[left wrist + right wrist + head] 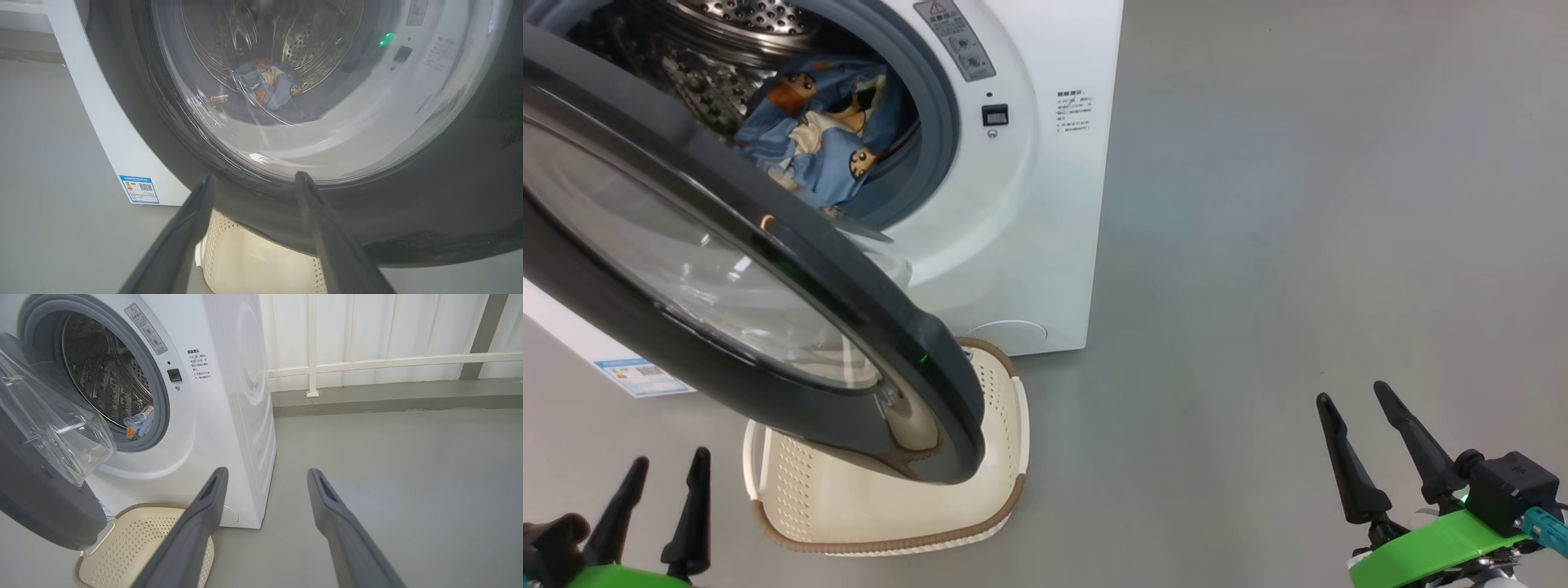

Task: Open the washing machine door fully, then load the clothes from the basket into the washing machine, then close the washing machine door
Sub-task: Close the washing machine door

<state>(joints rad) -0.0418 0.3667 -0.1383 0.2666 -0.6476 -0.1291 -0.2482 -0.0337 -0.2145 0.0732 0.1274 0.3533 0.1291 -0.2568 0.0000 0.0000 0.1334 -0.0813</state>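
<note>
Head looks down; wrists face the washing machine (pixel 1029 229).

clothes (pixel 821 135) in washing machine (pixel 1029 204), basket (pixel 882 506) before it

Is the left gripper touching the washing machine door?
Apart. The head view shows bare floor between the left gripper and the washing machine door.

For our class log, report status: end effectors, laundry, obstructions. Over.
Left end effector, right end effector open, empty. Clothes in drum; basket looks empty. Door half open, hanging over basket. No other obstruction seen.
</note>
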